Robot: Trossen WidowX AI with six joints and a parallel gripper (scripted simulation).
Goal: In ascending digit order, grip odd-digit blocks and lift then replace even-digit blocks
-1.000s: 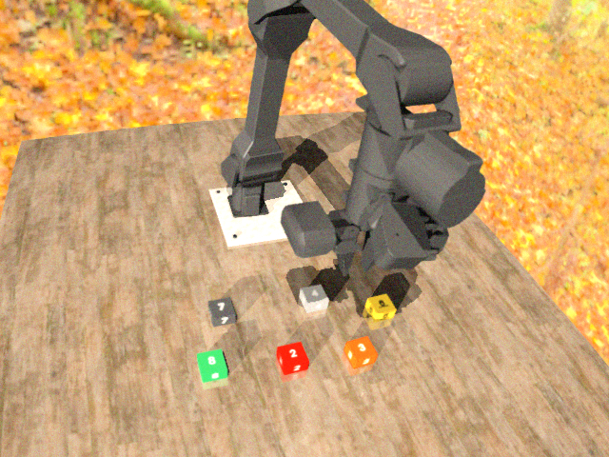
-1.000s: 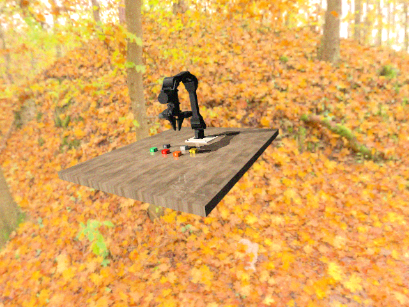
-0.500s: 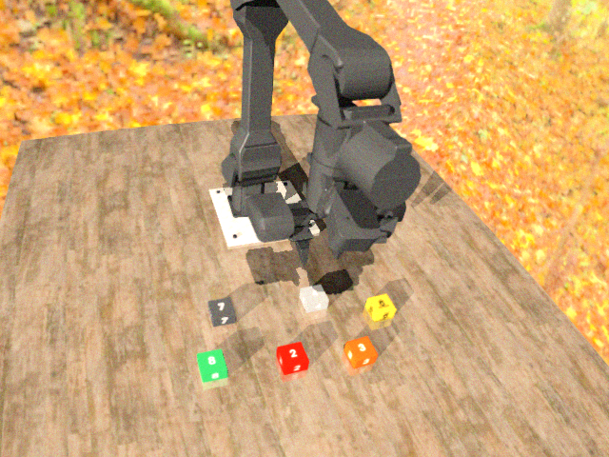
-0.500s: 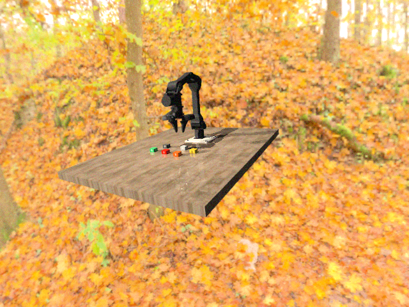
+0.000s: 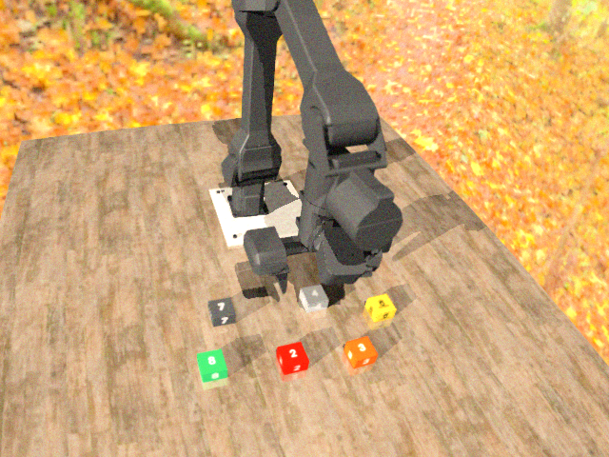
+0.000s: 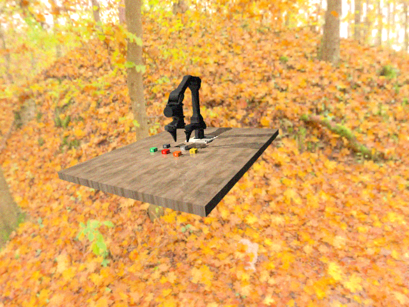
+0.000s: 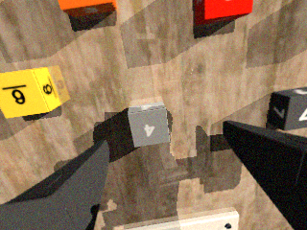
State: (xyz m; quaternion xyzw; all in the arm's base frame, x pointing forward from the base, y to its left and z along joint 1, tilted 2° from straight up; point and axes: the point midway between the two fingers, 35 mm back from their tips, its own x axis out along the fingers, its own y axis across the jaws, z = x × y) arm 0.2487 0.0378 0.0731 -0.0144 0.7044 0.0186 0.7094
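My gripper (image 5: 307, 290) (image 6: 181, 141) (image 7: 165, 136) is open and empty, its fingertips above the table on either side of the grey block 4 (image 5: 313, 299) (image 6: 184, 148) (image 7: 149, 126), which sits on the table. The red block 2 (image 5: 292, 360) (image 6: 165, 151) (image 7: 223, 9) and orange block 3 (image 5: 360, 351) (image 6: 177, 153) (image 7: 88, 4) sit in front. The yellow block (image 5: 380, 308) (image 6: 193, 151) (image 7: 19, 93) has an underlined digit, 6 or 9; I cannot tell which. The dark block 7 (image 5: 221, 312) (image 6: 166, 145) (image 7: 293, 109) and green block 8 (image 5: 211, 366) (image 6: 153, 149) sit at the left in the top view.
The white base plate (image 5: 224, 227) (image 7: 206, 219) lies behind the grey block, under the arm's base. The wooden table (image 5: 98, 295) (image 6: 142, 174) carries everything. In the wrist view, yellow is beyond the left finger and dark 7 beyond the right finger.
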